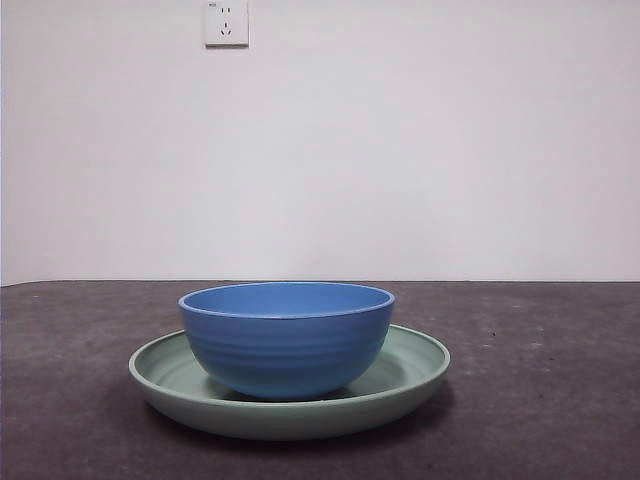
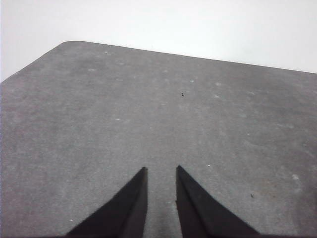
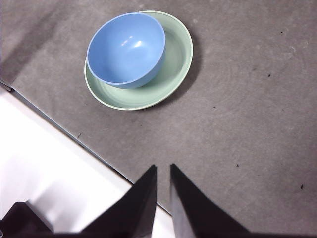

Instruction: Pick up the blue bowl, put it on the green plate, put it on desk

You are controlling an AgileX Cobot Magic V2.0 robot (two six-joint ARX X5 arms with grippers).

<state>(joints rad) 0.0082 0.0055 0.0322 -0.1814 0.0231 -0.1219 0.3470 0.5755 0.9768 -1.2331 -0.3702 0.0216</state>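
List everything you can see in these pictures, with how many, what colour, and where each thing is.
bowl: one, blue, standing upright in the plate, off-centre
plate: one, pale green, flat on the desk
desk: one, dark grey, under everything
wall socket: one, white, high on the wall behind
left tool: one, black, over bare desk, holding nothing
right tool: one, black, near the desk's edge, apart from the plate, holding nothing

place: probably a lab test bench | bare white wall (image 1: pixel 400 150) | wall socket (image 1: pixel 227 22) | plain grey desk (image 1: pixel 540 400)
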